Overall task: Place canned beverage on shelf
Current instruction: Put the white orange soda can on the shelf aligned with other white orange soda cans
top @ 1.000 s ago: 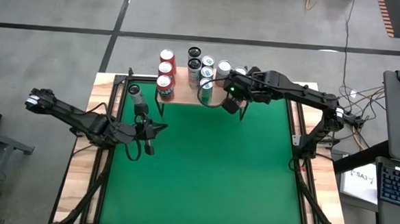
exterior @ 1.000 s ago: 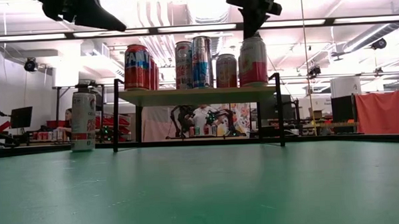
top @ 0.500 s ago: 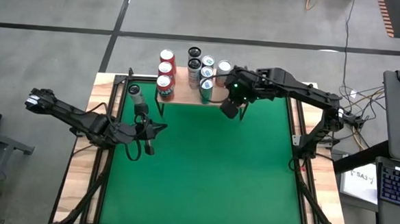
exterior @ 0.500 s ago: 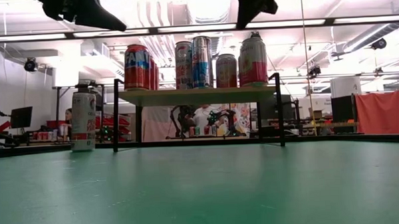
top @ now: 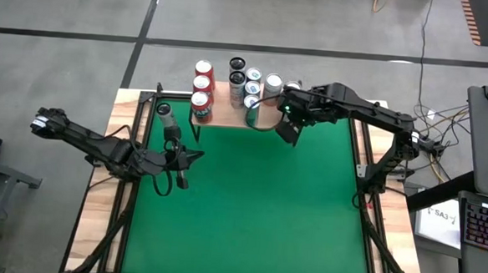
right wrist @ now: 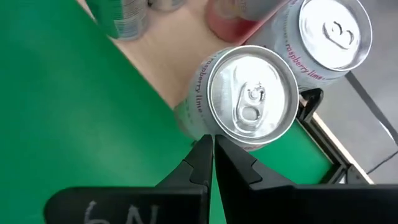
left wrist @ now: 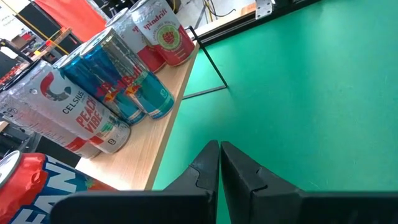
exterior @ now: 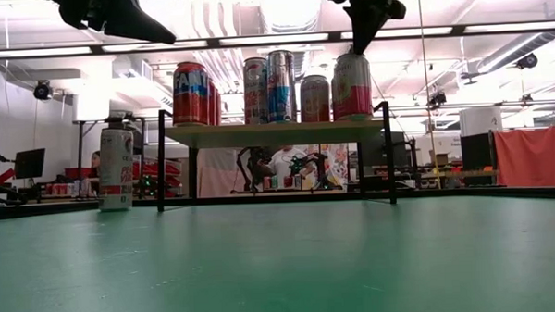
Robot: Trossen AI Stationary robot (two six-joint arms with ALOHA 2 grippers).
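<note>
Since a second ago the right gripper (exterior: 366,40) has swung back over the can (exterior: 352,84) on the shelf (exterior: 272,133), fingers pressed together just above its lid; it should lift straight clear; left gripper (top: 183,168) waits, shut, above the counter (top: 257,204).

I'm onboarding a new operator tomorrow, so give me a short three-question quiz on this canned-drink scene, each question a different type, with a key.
1. True or false: a can stands on the green table, to one side of the shelf.
2. Multiple choice: the right gripper is (A) shut, directly above a can top at the shelf's end, (B) open, far from the shelf, (C) shut on a bottle.
3. Fill in: the left gripper has its fingers ____, holding nothing.

Key: 1 true; 2 A; 3 shut.
</note>
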